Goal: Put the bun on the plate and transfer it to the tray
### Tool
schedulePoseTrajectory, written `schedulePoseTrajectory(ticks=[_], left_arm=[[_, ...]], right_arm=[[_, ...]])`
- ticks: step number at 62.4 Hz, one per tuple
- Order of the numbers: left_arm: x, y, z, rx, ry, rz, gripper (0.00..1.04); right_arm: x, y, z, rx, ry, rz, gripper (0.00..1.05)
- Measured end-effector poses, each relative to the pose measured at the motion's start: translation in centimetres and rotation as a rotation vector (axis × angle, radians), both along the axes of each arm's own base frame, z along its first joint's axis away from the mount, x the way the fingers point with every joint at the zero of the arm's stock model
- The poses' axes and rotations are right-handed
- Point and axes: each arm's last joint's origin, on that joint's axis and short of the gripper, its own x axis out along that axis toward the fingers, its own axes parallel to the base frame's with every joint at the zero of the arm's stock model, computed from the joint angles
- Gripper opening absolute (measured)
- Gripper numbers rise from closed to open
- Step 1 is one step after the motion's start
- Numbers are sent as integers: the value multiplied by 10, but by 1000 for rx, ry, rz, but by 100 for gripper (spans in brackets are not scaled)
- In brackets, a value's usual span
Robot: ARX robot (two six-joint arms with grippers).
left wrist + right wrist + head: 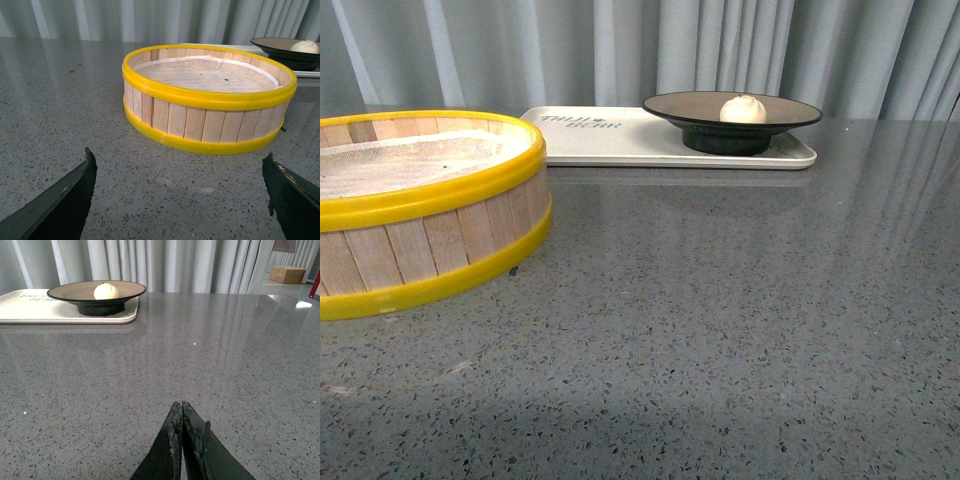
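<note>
The small white bun (743, 108) sits in the tan plate (690, 104) with the black rim. The plate stands on the right part of the cream tray (610, 140) at the far side of the table. The bun (106, 291), plate (75, 290) and tray (30, 307) also show in the right wrist view, and the plate (277, 46) and bun (305, 46) show in the left wrist view. My left gripper (180, 165) is open and empty, low over the table in front of the steamer basket. My right gripper (181, 407) is shut and empty, far from the tray. Neither arm shows in the front view.
A wooden steamer basket (420, 215) with yellow rims and a white liner stands at the left front, in front of the tray and to its left; it fills the left wrist view (210, 100). Grey speckled tabletop (720, 330) stretches in front. Grey curtains hang behind. A cardboard box (289, 274) lies far off.
</note>
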Motion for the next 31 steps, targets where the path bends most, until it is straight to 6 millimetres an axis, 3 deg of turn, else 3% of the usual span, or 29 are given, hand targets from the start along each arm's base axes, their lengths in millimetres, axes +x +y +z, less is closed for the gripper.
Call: schedulePoseTrajectory(ticks=[31], left_arm=[[0,0,0,0,0,0,98]], right_arm=[[-11,0,-17,0,-10,0,2]])
